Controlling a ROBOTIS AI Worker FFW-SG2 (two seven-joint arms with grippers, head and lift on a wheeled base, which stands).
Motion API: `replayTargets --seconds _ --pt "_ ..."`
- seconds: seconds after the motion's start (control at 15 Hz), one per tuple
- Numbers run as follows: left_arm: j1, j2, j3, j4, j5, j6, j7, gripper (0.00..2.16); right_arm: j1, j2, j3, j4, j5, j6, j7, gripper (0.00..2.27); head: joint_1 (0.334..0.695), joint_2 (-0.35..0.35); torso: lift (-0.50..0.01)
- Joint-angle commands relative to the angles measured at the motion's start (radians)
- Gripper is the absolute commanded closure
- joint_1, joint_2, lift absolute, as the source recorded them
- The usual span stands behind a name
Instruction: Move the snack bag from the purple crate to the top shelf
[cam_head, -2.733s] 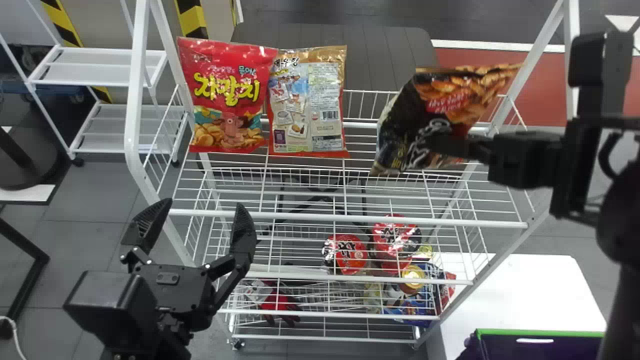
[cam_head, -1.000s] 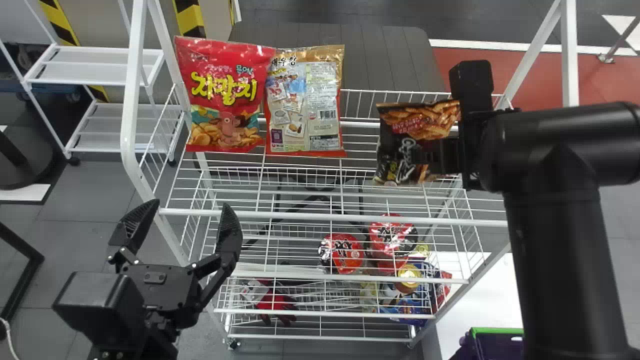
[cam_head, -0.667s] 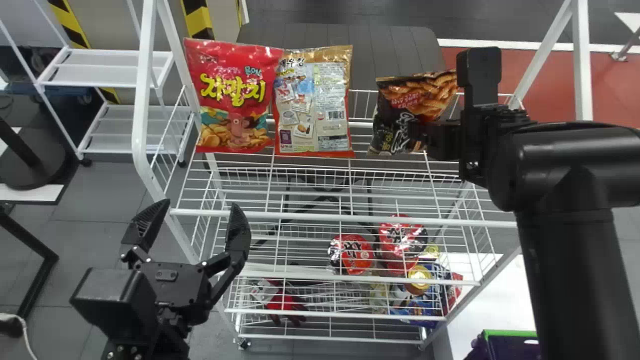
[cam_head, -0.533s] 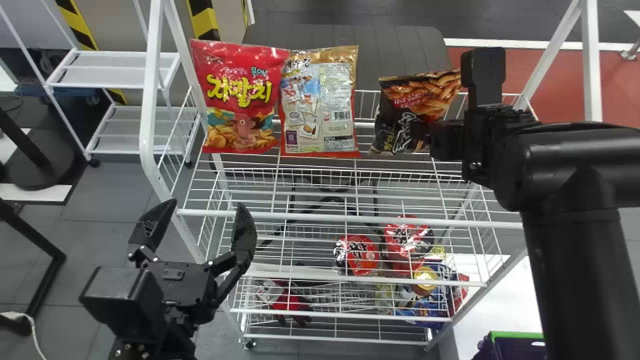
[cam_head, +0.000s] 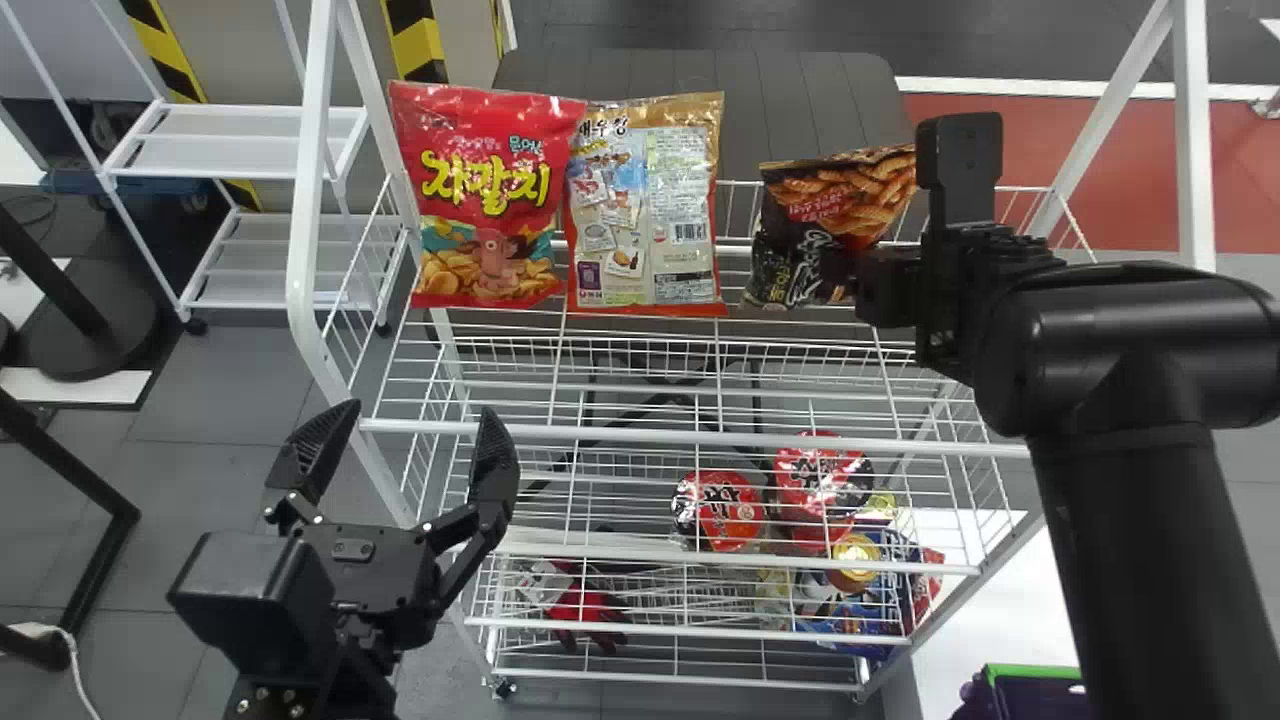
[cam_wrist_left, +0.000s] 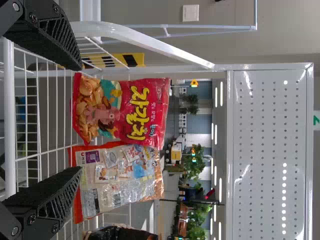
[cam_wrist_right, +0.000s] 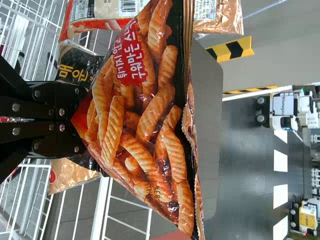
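The snack bag (cam_head: 840, 200) is at the right part of the top shelf (cam_head: 690, 436), in the right gripper (cam_head: 850, 272), which is clamped on it from the bag's right side. The bag stands roughly upright but leans: its long axis goes from the lower left to the upper right in the head view. The fried-snack picture is at the upper end, the black part at the lower end, and the upper edge rises a little toward the right. If the bottom touches the wires, I cannot tell.

On its left there is a narrow gap, and then the gold snack bag (cam_head: 645, 200), which stands just beside the red snack bag (cam_head: 487, 195). Before these bags, open wire reaches to the front rail of the shelf. On the right side, the arm crosses over the front rail, near the right rack post (cam_head: 1195, 140).

The left gripper (cam_head: 418, 415) is near the front left corner of the rack, its fingers wide apart. The purple crate (cam_head: 1035, 671) is low at the right.
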Motion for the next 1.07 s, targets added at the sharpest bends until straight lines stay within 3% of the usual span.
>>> replayTargets --seconds 0.0,0.07,0.13,0.2,0.27,1.0 --pt "0.003 0.000 0.000 0.001 -0.001 -0.002 0.000 0.11 -0.006 0.002 0.001 0.019 -0.003 0.002 0.000 1.28 0.695 0.006 0.000" --pt "0.003 0.000 0.000 0.001 -0.001 -0.002 0.000 0.11 -0.006 0.002 0.000 0.029 -0.003 -0.001 -0.011 1.23 0.695 0.006 0.000" --pt "0.001 0.000 0.000 0.001 -0.001 -0.002 0.000 0.11 -0.007 0.002 0.000 0.036 0.000 -0.001 -0.017 0.91 0.695 0.006 0.000" --pt "0.001 0.000 0.000 0.001 -0.001 -0.002 0.000 0.11 -0.010 0.002 0.000 0.039 0.003 -0.005 -0.019 0.33 0.695 0.004 0.000" --pt "0.001 0.000 0.000 0.001 -0.001 -0.002 0.000 0.11 -0.013 0.002 0.001 0.040 0.003 -0.001 -0.022 0.20 0.695 0.002 0.000" --pt "-0.008 -0.001 0.000 0.011 0.001 0.001 0.000 0.11 0.002 0.002 0.003 0.036 0.003 -0.066 -0.013 0.16 0.695 0.002 0.000"
